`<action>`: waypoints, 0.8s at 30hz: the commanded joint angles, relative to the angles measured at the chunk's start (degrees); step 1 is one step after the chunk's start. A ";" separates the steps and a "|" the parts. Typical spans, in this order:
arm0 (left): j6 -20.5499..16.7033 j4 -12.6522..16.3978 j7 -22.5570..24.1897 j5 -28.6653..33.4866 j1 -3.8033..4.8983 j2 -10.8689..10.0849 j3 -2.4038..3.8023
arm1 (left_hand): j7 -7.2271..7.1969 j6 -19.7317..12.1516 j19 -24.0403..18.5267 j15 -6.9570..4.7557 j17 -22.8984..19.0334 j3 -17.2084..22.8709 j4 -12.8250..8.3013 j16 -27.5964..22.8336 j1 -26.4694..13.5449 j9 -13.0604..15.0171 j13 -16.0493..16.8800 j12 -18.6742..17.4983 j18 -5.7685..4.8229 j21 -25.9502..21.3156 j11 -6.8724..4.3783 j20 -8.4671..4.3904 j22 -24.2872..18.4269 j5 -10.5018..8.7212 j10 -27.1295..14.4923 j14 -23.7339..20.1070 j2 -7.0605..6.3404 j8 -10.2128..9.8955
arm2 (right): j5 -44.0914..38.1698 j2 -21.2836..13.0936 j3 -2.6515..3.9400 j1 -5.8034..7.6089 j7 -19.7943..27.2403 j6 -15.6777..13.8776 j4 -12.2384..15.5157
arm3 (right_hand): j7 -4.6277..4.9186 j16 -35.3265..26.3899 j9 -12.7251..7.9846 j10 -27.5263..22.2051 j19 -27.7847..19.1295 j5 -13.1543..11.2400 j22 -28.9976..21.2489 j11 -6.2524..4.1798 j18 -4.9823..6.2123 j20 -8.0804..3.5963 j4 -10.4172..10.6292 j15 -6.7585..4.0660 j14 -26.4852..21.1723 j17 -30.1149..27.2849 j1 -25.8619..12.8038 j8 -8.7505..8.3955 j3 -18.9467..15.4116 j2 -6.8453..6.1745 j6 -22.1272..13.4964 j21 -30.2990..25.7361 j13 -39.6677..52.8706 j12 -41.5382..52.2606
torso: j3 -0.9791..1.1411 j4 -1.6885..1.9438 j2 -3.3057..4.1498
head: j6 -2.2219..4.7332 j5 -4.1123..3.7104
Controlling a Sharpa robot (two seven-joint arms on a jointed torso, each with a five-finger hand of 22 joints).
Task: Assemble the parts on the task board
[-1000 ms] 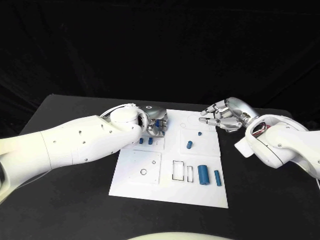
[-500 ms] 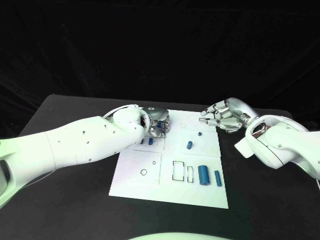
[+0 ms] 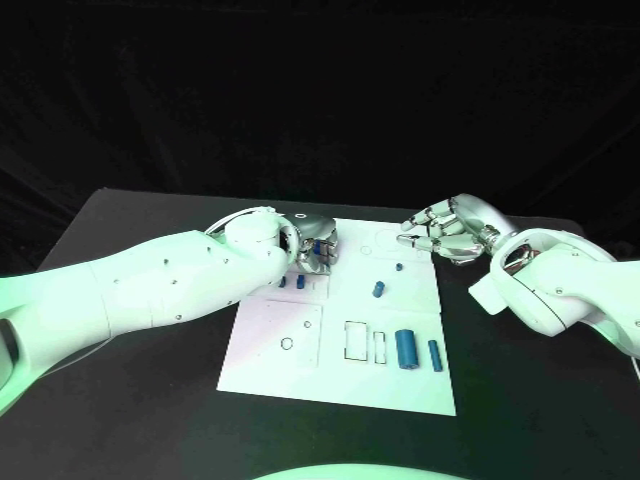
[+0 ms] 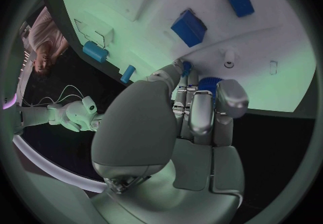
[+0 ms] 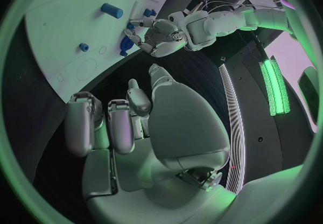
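Needed a slow, square descent over the far-left corner of the white task board (image 3: 335, 385), lying mid black table (image 3: 133, 400) against dark curtains. Left hand (image 3: 314, 247) pinched a small blue part (image 4: 210, 85) in its fingertips, just above that corner. Right hand (image 3: 443, 232) hovered empty at the far-right edge, fingers loosely curled and apart.

The tabletop (image 3: 133, 300) and task board (image 3: 335, 375) are viewed from above and farther off by the head camera. Each wrist camera is set close behind its own hand, facing the board, which is shared by all views.
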 commanded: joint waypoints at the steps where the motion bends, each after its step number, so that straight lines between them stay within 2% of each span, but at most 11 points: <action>1: 2.25 -0.09 -0.52 0.51 -0.24 -0.17 -0.19 | 0.48 -0.12 -0.14 0.02 -0.23 0.61 -0.08 -0.38 -0.15 -0.19 -0.26 -0.66 -1.05 0.31 0.52 0.21 0.11 0.09 -0.33 0.36 -0.46 -0.60 | -0.16 0.00 0.00 -0.04 0.52 0.40 0.03 | -0.22 -0.16 -0.08 -0.06 -0.32 0.36 6.48 -0.09 0.68 0.00 -0.22 -0.27 3.46 4.04 -0.35 0.26 -0.26 0.31 -0.03 -0.31 0.09 -0.13 | 0.03 0.04 -0.01 | -0.04 -0.03; 7: 2.18 0.07 -0.44 0.60 -0.24 -0.29 -0.18 | 0.54 -0.16 -0.13 0.10 -0.29 1.34 -0.67 -0.13 -0.23 -0.42 -0.46 -1.12 -1.10 0.63 0.60 0.34 0.52 0.70 -0.22 0.35 -0.55 -1.06 | -0.16 -0.03 0.00 -0.04 0.53 0.39 0.05 | -0.22 -0.16 -0.08 -0.06 -0.32 0.36 6.48 -0.09 0.68 0.00 -0.22 -0.27 3.46 4.04 -0.35 0.26 -0.26 0.31 -0.03 -0.31 0.09 -0.13 | 0.02 0.02 0.01 | -0.09 -0.07; 13: 1.38 0.33 0.02 0.65 -0.25 -0.47 -0.17 | 0.31 1.55 0.84 -0.55 0.32 3.41 -3.01 0.92 0.98 -0.45 0.29 0.06 -1.50 2.47 -0.18 0.04 2.98 0.82 3.22 0.79 0.12 -1.01 | -0.16 -0.04 0.00 -0.04 0.60 0.26 0.05 | -0.22 -0.16 -0.08 -0.06 -0.32 0.36 6.48 -0.09 0.68 0.00 -0.22 -0.27 3.46 4.04 -0.35 0.26 -0.26 0.31 -0.03 -0.31 0.09 -0.13 | 0.05 0.00 0.00 | -0.08 -0.03; 19: -0.46 0.44 0.64 1.03 -0.25 -0.59 -0.14 | 0.21 2.68 1.20 -0.83 0.29 4.71 -4.60 1.25 1.20 -0.51 0.88 0.49 -1.69 3.33 -0.49 -0.19 4.07 0.84 4.63 0.90 0.42 -1.09 | -0.16 -0.04 0.00 -0.04 0.68 0.17 0.05 | -0.22 -0.16 -0.08 -0.06 -0.32 0.36 6.48 -0.09 0.68 0.00 -0.22 -0.27 3.46 4.04 -0.35 0.26 -0.26 0.31 -0.03 -0.31 0.09 -0.13 | 0.03 -0.03 0.01 | -0.02 0.09; 24: -2.34 0.57 1.26 1.46 -0.25 -0.66 -0.11 | 0.21 3.03 1.23 -0.87 0.29 5.13 -5.14 1.39 1.02 -0.56 1.11 0.53 -1.73 3.54 -0.55 -0.23 4.31 0.88 4.92 0.94 0.45 -1.20 | -0.16 -0.02 0.00 -0.04 0.75 0.09 0.05 | -0.22 -0.16 -0.08 -0.06 -0.32 0.36 6.48 -0.09 0.68 0.00 -0.22 -0.27 3.46 4.04 -0.35 0.26 -0.26 0.31 -0.03 -0.31 0.09 -0.13 | 0.02 -0.04 0.00 | 0.13 0.11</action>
